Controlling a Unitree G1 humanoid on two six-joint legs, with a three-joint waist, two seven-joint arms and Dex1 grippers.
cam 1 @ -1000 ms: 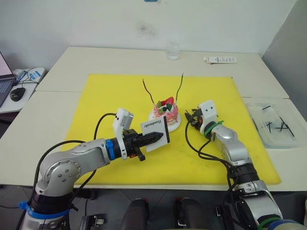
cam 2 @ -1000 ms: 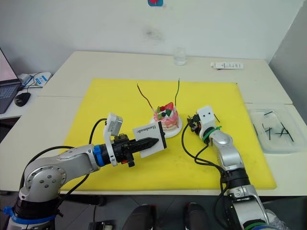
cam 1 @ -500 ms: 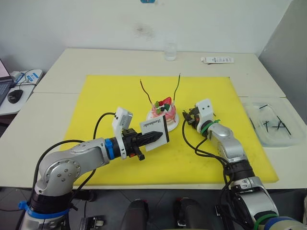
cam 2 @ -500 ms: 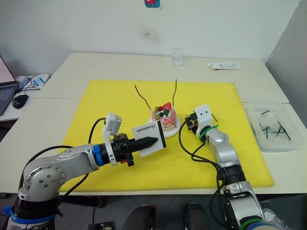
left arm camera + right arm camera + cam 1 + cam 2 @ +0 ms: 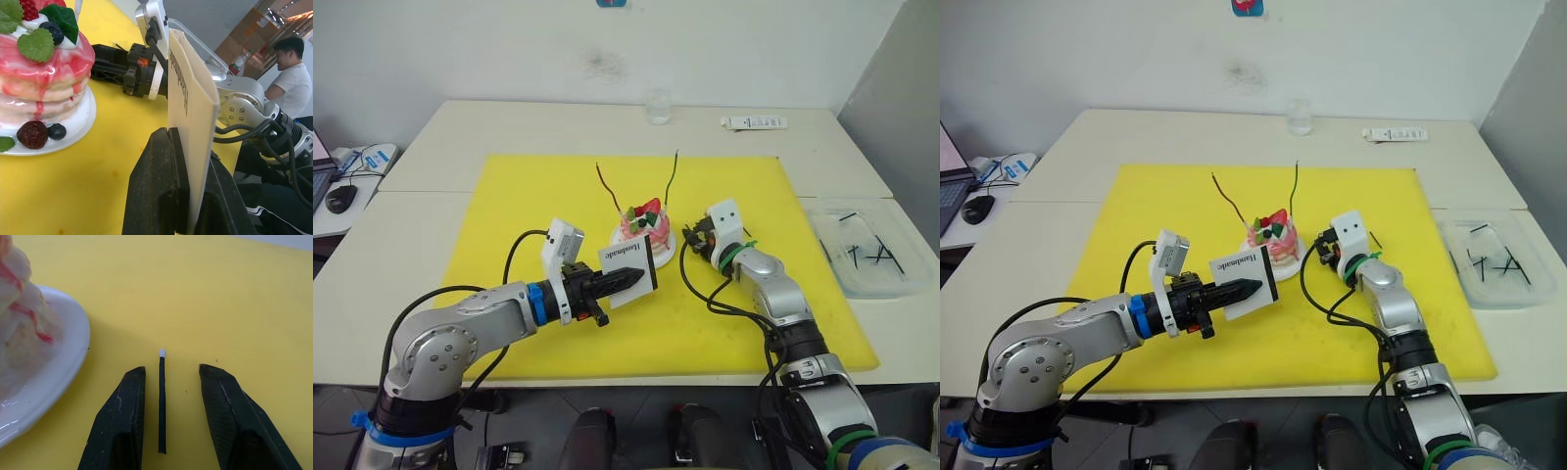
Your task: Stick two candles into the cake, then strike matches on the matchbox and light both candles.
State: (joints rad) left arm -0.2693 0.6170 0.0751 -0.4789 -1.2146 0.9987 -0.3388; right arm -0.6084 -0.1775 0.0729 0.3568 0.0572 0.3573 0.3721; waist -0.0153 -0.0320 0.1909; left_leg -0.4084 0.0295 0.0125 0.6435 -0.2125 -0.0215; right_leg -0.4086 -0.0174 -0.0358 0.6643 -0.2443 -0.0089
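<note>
A pink, red-streaked cake (image 5: 644,223) on a white plate (image 5: 73,129) tops a yellow mat (image 5: 509,215); candles, one green (image 5: 673,179), one red-brown (image 5: 608,186); a white matchbox (image 5: 630,271) with black lettering; a dark, white-tipped match (image 5: 161,401).

cake (image 5: 24,323) blurred, cut by edge

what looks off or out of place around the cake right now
One match lies loose on the yellow mat beside the cake's plate, between the open jaws of the right gripper, apart from the others in the clear tray. Both candles lean outward in the cake, unlit.
</note>
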